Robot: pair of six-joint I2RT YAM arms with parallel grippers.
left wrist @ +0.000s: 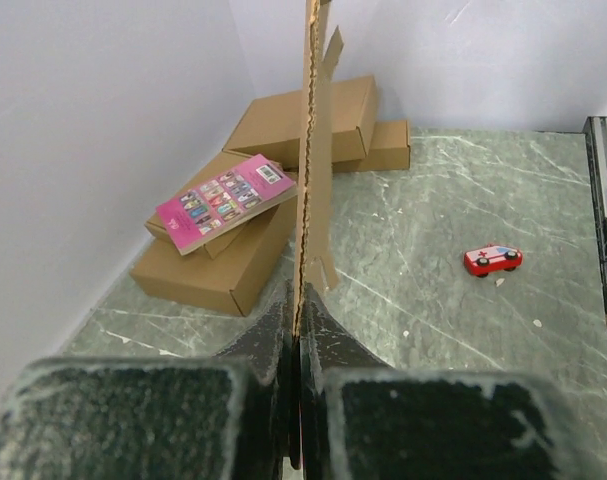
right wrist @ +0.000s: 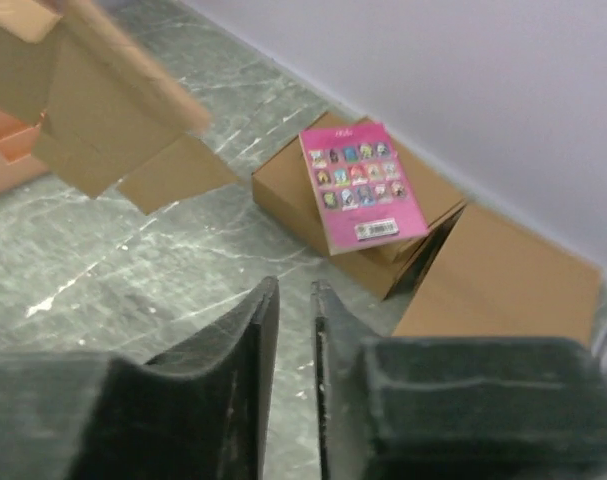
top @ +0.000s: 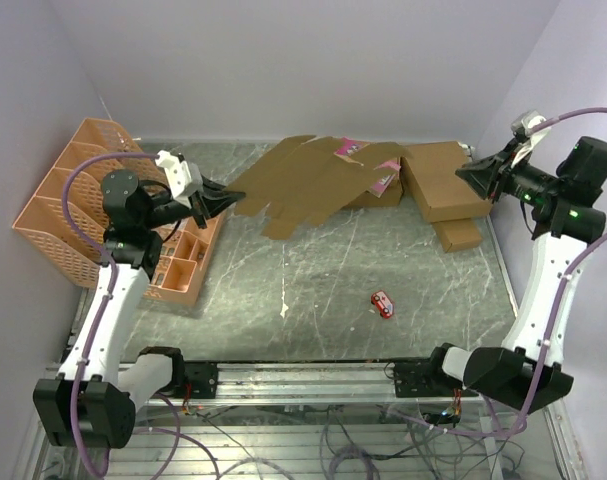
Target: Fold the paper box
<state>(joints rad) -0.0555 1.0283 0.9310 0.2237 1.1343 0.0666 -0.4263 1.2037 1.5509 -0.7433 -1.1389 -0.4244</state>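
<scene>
Our left gripper (top: pixel 221 203) is clamped on the edge of the paper box (top: pixel 308 185), a flat sheet held above the table (top: pixel 313 270) and reaching toward 3 o'clock. Further that way, our right gripper (top: pixel 465 173) stands slightly ajar and empty. Brown boxes (top: pixel 443 180) and a pink booklet (top: pixel 387 183) lie at the sheet's far end, and a red toy car (top: pixel 382 303) lies at 5 o'clock.

Top view looked down over the whole bench (top: pixel 383 250) from behind; wrist views looked close along their jaws, sharing the pink booklet (left wrist: pixel 226 200).
</scene>
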